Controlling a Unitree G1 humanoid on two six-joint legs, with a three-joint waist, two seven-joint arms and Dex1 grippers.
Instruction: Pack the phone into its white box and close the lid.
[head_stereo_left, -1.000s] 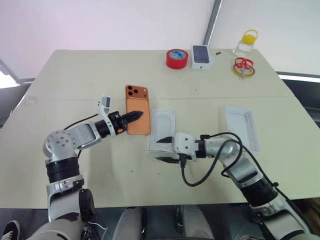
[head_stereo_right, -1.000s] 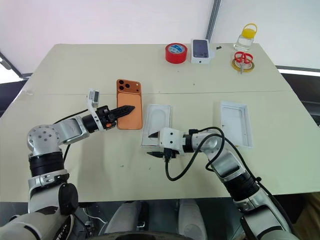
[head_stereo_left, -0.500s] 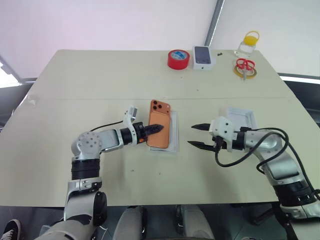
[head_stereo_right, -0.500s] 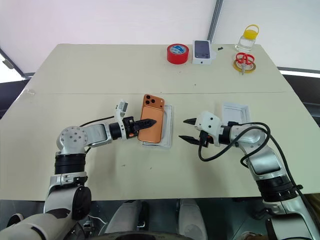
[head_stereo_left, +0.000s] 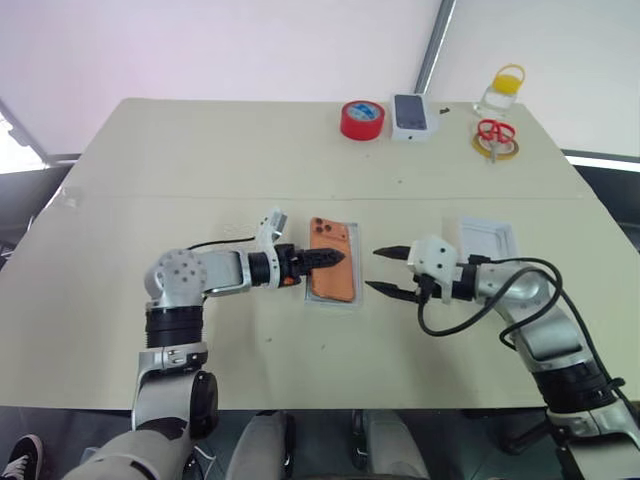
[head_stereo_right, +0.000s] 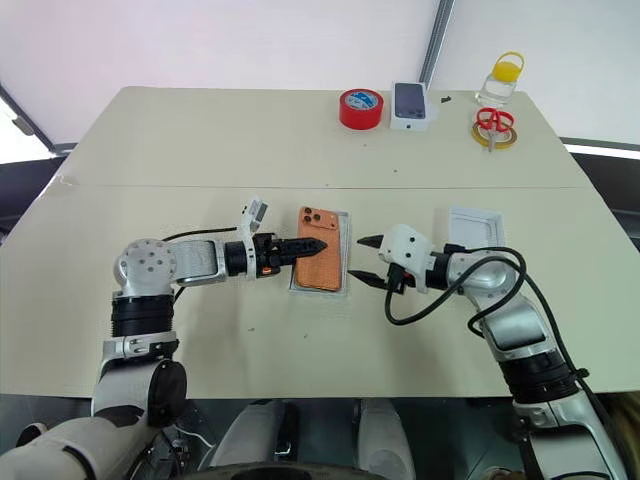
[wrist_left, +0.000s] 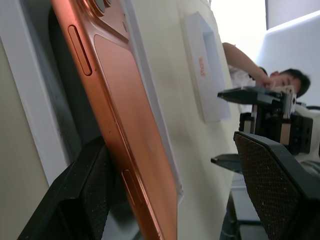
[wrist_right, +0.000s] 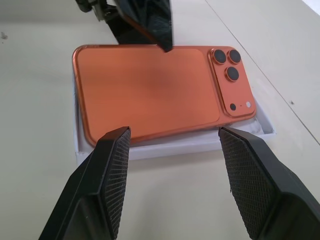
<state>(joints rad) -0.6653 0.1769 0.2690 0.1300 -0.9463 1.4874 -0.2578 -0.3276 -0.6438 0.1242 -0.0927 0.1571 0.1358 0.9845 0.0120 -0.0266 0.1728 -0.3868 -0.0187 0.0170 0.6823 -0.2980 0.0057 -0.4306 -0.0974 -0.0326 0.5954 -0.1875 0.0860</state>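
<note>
Resting in white box (head_stereo_left: 344, 300), phone (head_stereo_left: 332, 272) between parted left pincer (head_stereo_left: 328, 261) fingers.

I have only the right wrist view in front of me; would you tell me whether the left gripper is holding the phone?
Observer: No. In the left wrist view the left gripper is open: one finger lies along the long edge of the phone, the other stands clear.
Operator: Thank you. Is the phone flat in the white box?
Observer: Seemingly not. From the left wrist, it slants over the white box, with a dark gap under one long edge.
Operator: And where is the lid?
Observer: The lid lies on the table on the robot's right of the box, beyond the open right gripper.
</note>
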